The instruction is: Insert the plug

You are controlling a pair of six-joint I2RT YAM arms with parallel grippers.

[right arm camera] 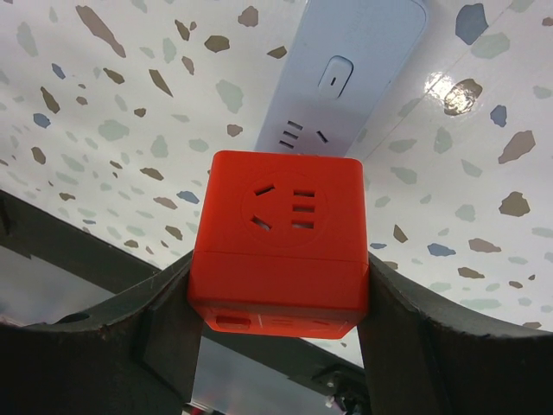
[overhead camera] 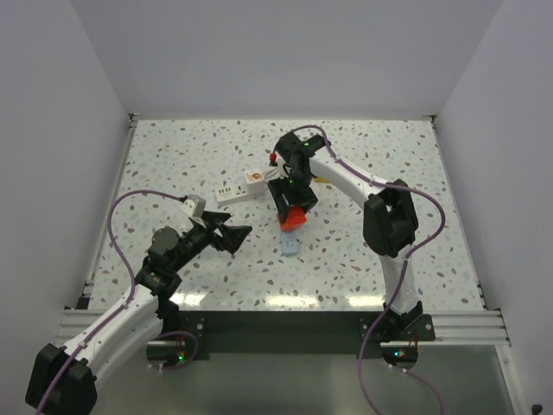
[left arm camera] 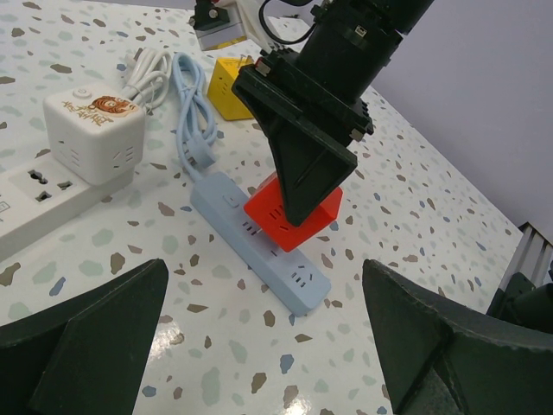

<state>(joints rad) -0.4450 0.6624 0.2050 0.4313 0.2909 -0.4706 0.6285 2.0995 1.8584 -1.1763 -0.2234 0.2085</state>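
Two tools are in view, only one loaded. The right tool point(right arm camera: 278, 311) is clamped on the red cube plug point(right arm camera: 281, 233), one finger pressed against each of two opposite side faces, low on the body. This hold leaves the top face and the underside clear, which suits pressing the cube straight down into a socket. The left tool point(overhead camera: 238, 226) hangs with its jaws spread wide and grips nothing. It is aimed at the work from the near left, apart from it, probably to stay clear or to steady the strip if needed.

Location: the cube sits over the middle of the blue power strip point(left arm camera: 289, 277), which lies flat on the table point(overhead camera: 363, 173). From the left wrist view it appears tilted, one lower edge at or on the strip. Whether its pins have entered a socket cannot be told; they are hidden beneath it.

Appearance: bright orange-red, square with rounded edges, a seam around the lower body, socket slots moulded into the face turned to the right wrist camera.

Also present: white power strip point(left arm camera: 34, 194) carrying a white cube point(left arm camera: 91, 130), a yellow cube point(left arm camera: 229, 91) and the blue cable point(left arm camera: 194, 121), all beyond the work.

Judgement: insertion is under way, seating unconfirmed.
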